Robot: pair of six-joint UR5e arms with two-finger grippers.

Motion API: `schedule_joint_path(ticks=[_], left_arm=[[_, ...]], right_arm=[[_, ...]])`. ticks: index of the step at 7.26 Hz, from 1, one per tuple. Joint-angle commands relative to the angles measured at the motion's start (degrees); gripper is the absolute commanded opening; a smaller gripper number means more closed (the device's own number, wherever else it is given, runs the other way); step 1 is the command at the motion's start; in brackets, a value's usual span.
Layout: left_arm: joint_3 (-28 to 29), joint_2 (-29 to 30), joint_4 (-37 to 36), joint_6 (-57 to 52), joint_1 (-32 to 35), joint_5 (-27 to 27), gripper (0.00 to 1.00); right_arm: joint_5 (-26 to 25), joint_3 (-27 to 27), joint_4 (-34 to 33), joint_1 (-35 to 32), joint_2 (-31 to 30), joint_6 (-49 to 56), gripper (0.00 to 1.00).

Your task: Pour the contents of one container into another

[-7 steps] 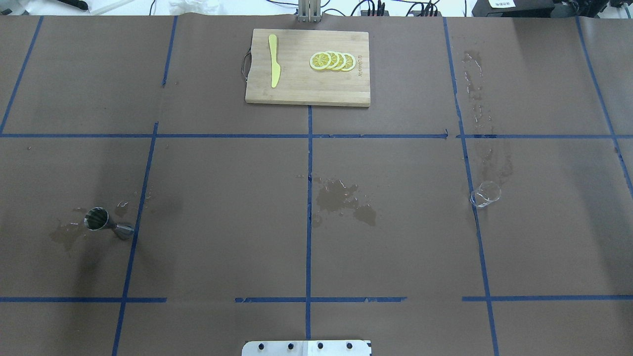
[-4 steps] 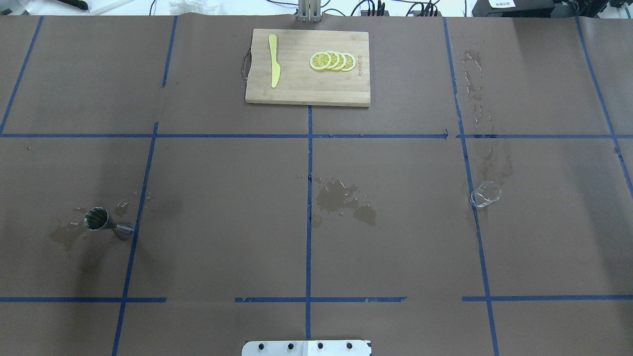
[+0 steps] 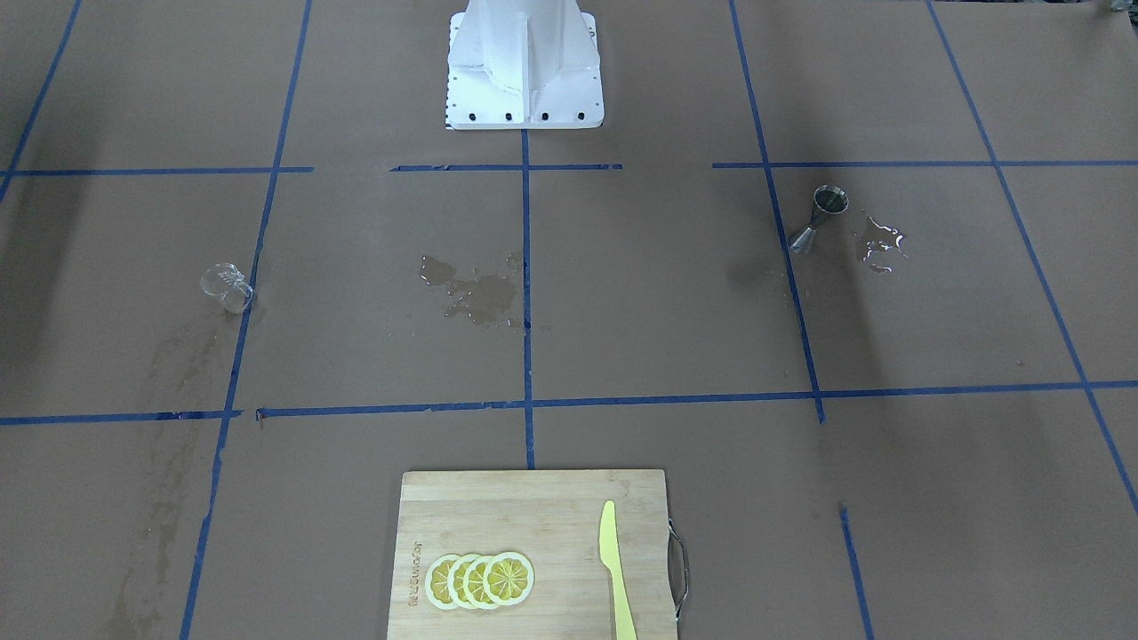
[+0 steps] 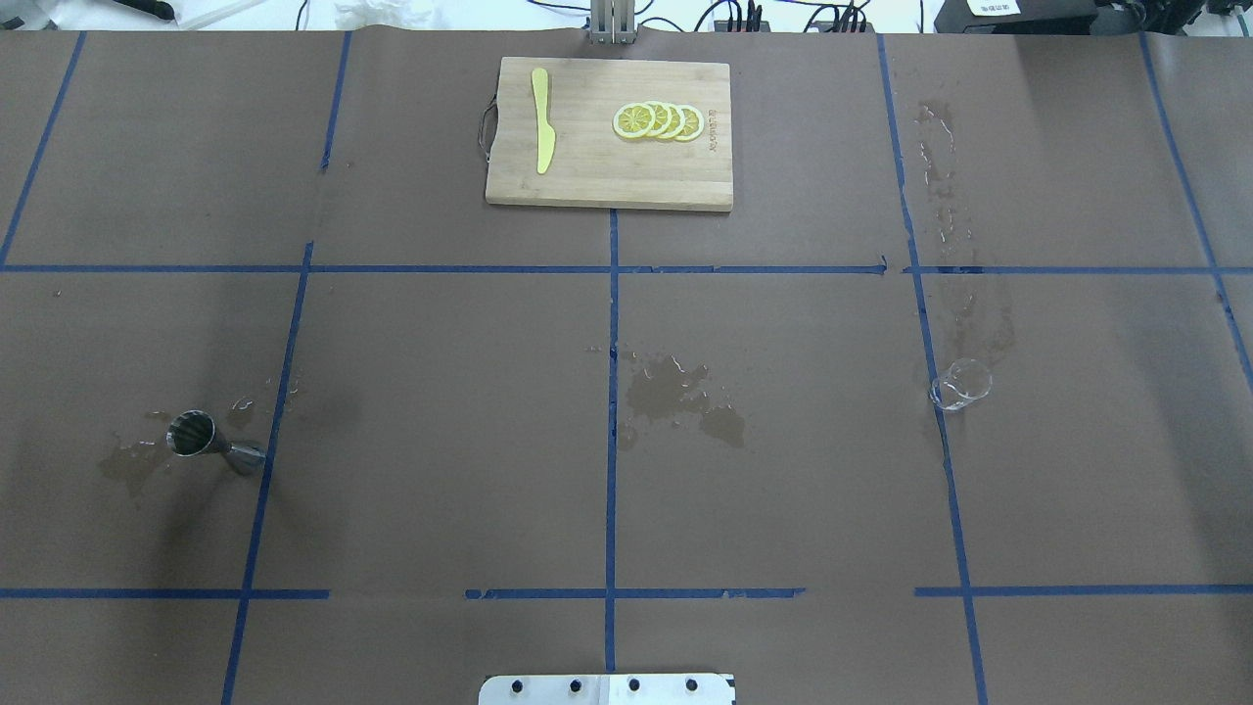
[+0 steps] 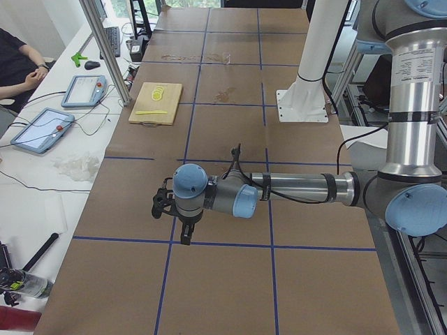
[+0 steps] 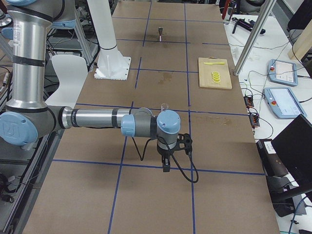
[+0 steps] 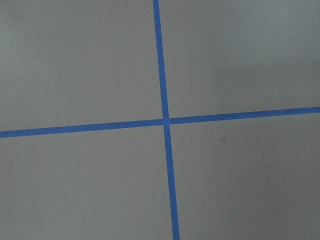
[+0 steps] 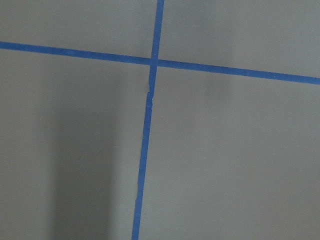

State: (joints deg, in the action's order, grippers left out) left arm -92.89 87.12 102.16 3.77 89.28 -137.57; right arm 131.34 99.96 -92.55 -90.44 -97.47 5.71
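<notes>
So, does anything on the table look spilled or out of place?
Yes, liquid is spilled on the brown paper: a puddle near the centre, wet patches beside the steel jigger, and a wet streak beyond the glass cup. Both vessels stand upright.

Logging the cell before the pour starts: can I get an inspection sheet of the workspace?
Surface: brown paper cover with a blue tape grid; wet patches at centre, beside the jigger, and in a streak beyond the glass cup.
Job's things: glass cup upright on a tape line, on the robot's right; steel jigger upright on its left; far apart, neither held.
Clutter: cutting board at the far edge, bearing a yellow knife and lemon slices.
Grippers: left gripper and right gripper hang over bare paper; open or shut cannot be told.
Cables: a cable loops off the right wrist.
Surroundings: a person's arm and control tablets at the side bench.
</notes>
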Motion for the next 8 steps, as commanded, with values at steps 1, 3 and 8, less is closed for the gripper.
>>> schedule_joint_path(ticks=[1, 3, 8], left_arm=[[0.0, 0.0, -0.3, -2.9, -0.3, 2.3, 1.0], [0.0, 0.1, -6.0, -6.0, 0.4, 2.7, 1.0], [-0.2, -0.3, -7.0, -6.0, 0.5, 2.7, 1.0]], right_arm=[[0.0, 0.0, 0.0, 0.0, 0.0, 0.0, 1.0], [0.0, -0.3, 0.0, 0.0, 0.0, 0.0, 1.0], [0.0, -0.6, 0.0, 0.1, 0.0, 0.1, 1.0]])
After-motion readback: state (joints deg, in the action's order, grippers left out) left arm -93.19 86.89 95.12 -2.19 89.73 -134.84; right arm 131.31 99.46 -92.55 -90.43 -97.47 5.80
